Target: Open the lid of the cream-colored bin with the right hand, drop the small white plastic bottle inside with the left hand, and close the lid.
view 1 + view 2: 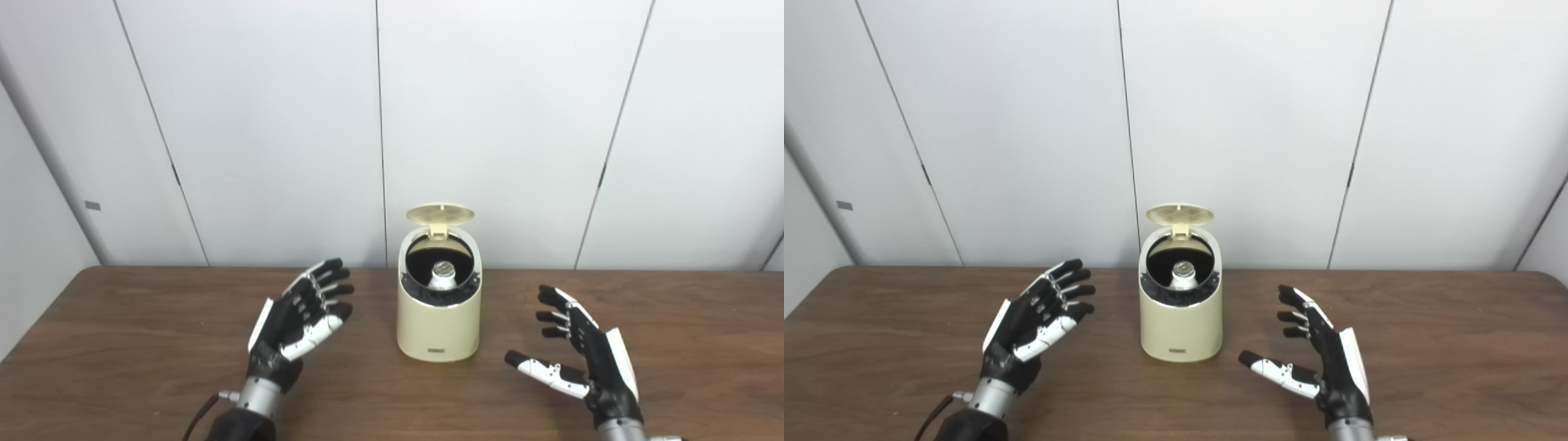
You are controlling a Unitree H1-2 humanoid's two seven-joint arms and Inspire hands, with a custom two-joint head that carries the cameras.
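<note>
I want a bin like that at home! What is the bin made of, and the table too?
The bin looks like smooth cream plastic: its rounded walls have a soft, even sheen, and its thin lid stands flipped up. The table shows brown wood grain in long streaks; it could be real wood or a printed wood-look surface, which can't be told from here.

A dark brown wood-grain table (pixel 122 343) spans the whole width of both views and runs back to the white panelled wall (pixel 490 122). The only thing standing directly on it is the cream-colored bin (pixel 438 324), upright near the middle of the tabletop, toward the back edge. Its round lid (pixel 440 214) is tipped up and back on its hinge, leaving the dark mouth open, and the top of the small white plastic bottle (pixel 443 272) shows inside. A small dark label sits low on the bin's front
</note>
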